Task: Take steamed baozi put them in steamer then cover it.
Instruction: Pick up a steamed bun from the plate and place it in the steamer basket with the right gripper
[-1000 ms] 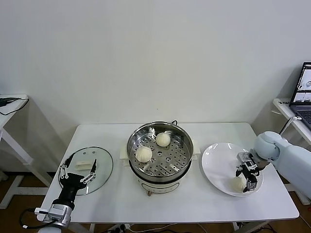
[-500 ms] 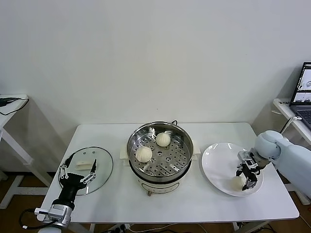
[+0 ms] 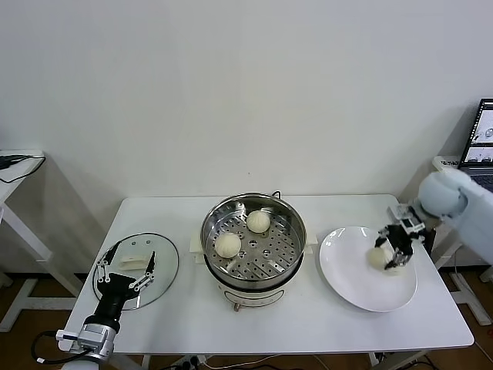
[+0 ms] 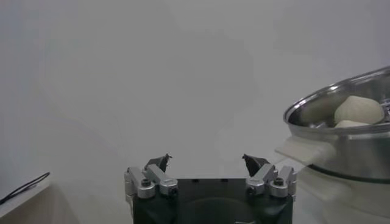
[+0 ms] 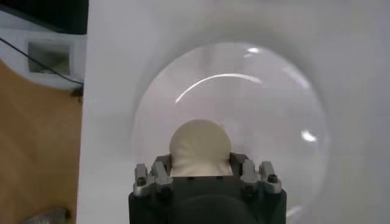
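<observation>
Steamer (image 3: 253,240) stands in the middle of the head view, on the white tabletop (image 3: 192,320). Two baozi lie on its perforated tray: one (image 3: 258,221) toward the upper side, one (image 3: 228,244) toward the left. At the right of the frame is a white plate (image 3: 347,270). Above the plate's right part the right pincer (image 3: 394,251) is closed on a third baozi (image 3: 379,257), which is held above the plate, not resting on it. At the lower left a glass lid (image 3: 163,266) lies flat on the tabletop, and the left pincer (image 3: 123,272) is over it with its fingers spread wide and nothing between them. A laptop (image 3: 483,146) shows at the right edge of the frame.

In the left wrist view the left pincer (image 4: 208,163) is at the bottom centre, its two fingers well apart and empty. The steamer (image 4: 347,131) is at the right edge, with the tops of two baozi (image 4: 358,110) showing above its rim.

In the right wrist view the right pincer (image 5: 201,165) is at the bottom centre, gripping a baozi (image 5: 200,146) between its fingers. Behind them is the plate (image 5: 268,122), which fills the middle of the frame.
</observation>
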Robot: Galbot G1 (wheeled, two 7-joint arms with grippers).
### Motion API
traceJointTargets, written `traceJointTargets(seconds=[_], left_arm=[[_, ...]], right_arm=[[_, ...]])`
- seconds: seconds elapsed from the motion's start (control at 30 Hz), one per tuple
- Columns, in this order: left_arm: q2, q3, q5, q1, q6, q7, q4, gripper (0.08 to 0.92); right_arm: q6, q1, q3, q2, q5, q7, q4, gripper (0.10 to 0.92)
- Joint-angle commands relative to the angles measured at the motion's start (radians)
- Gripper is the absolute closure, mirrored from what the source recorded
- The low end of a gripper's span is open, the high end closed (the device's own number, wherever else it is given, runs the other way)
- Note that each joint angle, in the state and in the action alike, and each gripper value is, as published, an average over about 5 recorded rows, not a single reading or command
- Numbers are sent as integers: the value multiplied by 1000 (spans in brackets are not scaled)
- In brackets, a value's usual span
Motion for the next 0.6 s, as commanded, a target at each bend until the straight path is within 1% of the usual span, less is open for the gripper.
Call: traceJointTargets(seconds=[0.03,0.13,0.3,0.47,0.6], left_arm=[[1,-1,0,0,1,0,1,177],[1,-1,0,-2,2,0,1,177],[1,-5,0,-7,3,1,5,177],[2,-14,-3,-8,2,1,7,177],[4,-22,-6,-8,2,2,9,177]], right_arm=[[52,395,-199,22,113,14,96,372],[101,502,-255,70,134,34,130,372],[247,598,-333,187,123,104,149,372],[409,623,-402,321,55,166,134,374],[524,615,-462,396,11,206,125,373]])
